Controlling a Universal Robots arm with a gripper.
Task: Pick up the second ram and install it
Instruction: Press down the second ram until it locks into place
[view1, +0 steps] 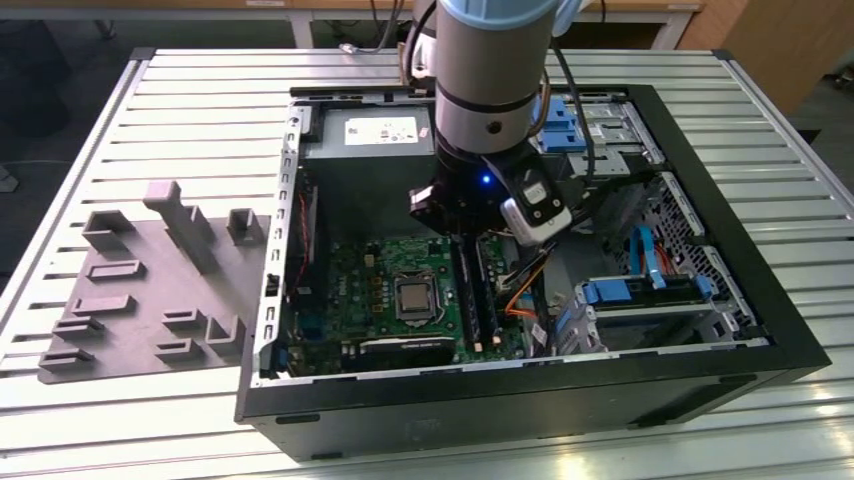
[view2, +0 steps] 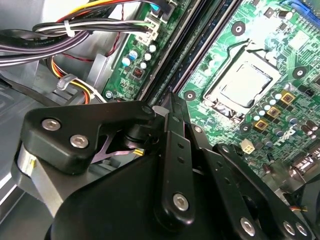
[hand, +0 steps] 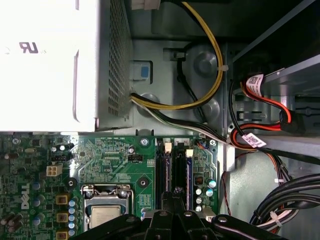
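Observation:
My gripper (view1: 461, 238) is down inside the open computer case (view1: 747, 300), over the memory slots of the green motherboard (view1: 387, 270). Its black fingers (view2: 172, 135) are drawn together with no gap showing. A long dark stick, the second ram (view1: 470, 295), stands on edge along a slot and runs away from the fingertips toward the case's near edge in the exterior view. In the first wrist view the gripper (hand: 175, 192) sits right at the end of that dark strip (hand: 176, 167). Whether the tips clamp the ram or only rest on it I cannot tell.
The processor socket (hand: 106, 207) lies beside the slots. A silver power supply (hand: 50, 60) fills the case's back, with yellow and black cables (hand: 210, 65) looping close to the slots. Blue drive bays (view1: 641, 295) sit on the exterior view's right. A grey tray with raised blocks (view1: 147, 290) lies outside the case.

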